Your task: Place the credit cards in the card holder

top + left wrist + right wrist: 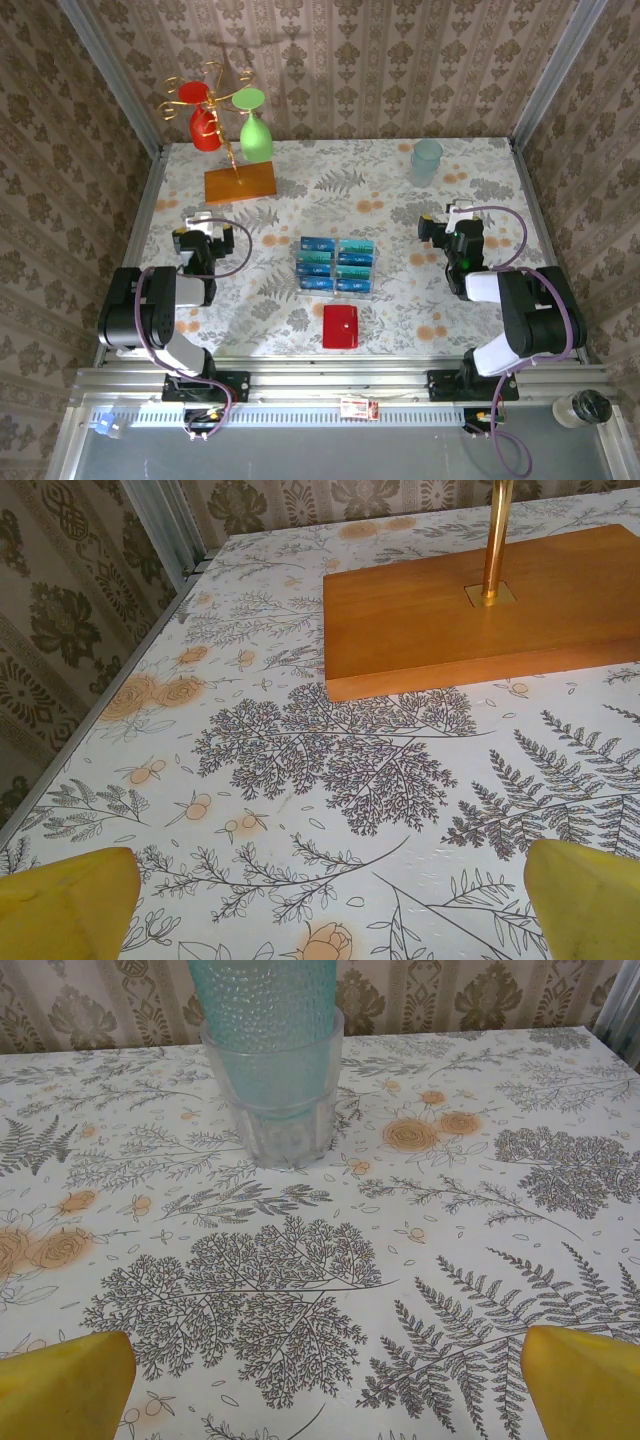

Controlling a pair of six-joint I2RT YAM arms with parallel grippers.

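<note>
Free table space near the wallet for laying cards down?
Bare room either side of the glossy red wallet, also between the clear acrylic card rack and the left gripper or right gripper, both open. Crowded: narrow strip between rack and wallet.

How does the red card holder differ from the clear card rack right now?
1. The card holder is opaque red; the rack is clear.
2. The card holder lies flat, no card showing; the rack holds blue and teal credit cards in two columns.
3. The card holder is smaller and sits lower in the top view than the rack.
Both rest on the table, not touching.
</note>
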